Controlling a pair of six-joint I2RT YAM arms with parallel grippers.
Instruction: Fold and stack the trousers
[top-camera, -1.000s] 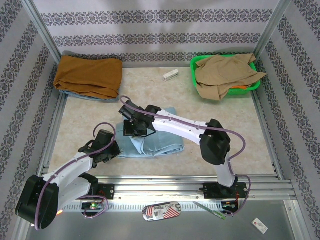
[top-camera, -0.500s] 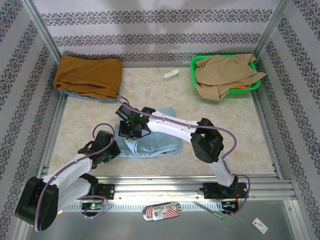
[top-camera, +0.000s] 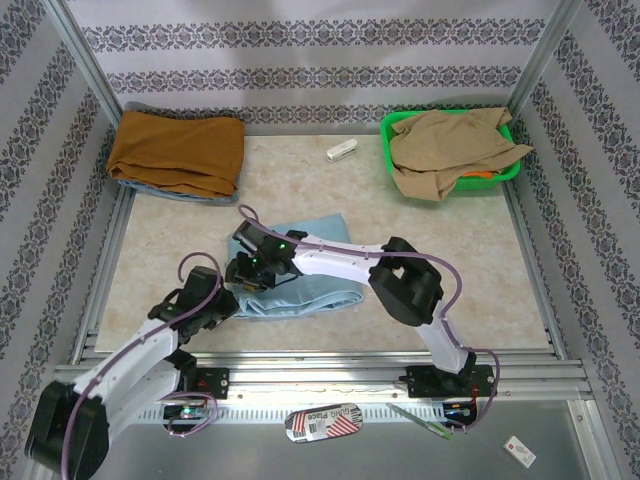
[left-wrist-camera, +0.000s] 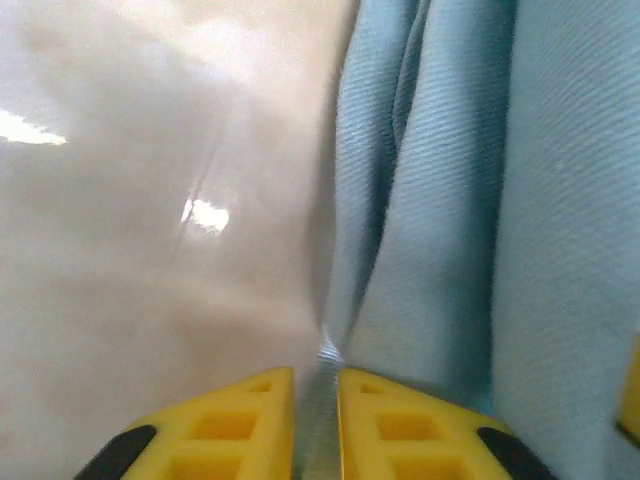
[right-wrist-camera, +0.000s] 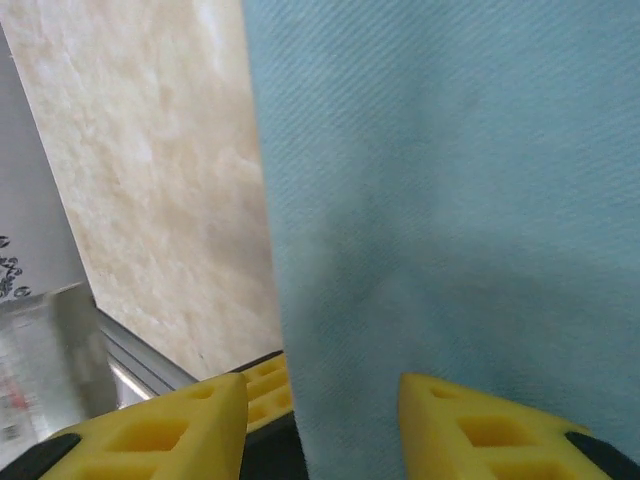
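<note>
A tag (top-camera: 322, 421) on the front rail bears print too small to read.

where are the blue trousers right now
In the top view the trousers lie folded on the table's near-middle, in front of the rust-orange garment, with the left claw and right claw at their left end.

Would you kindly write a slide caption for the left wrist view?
Left gripper pinching a fold of the pale blue trousers beside the beige table.

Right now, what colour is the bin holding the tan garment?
Bright green bin, clearest in the top external view.
</note>
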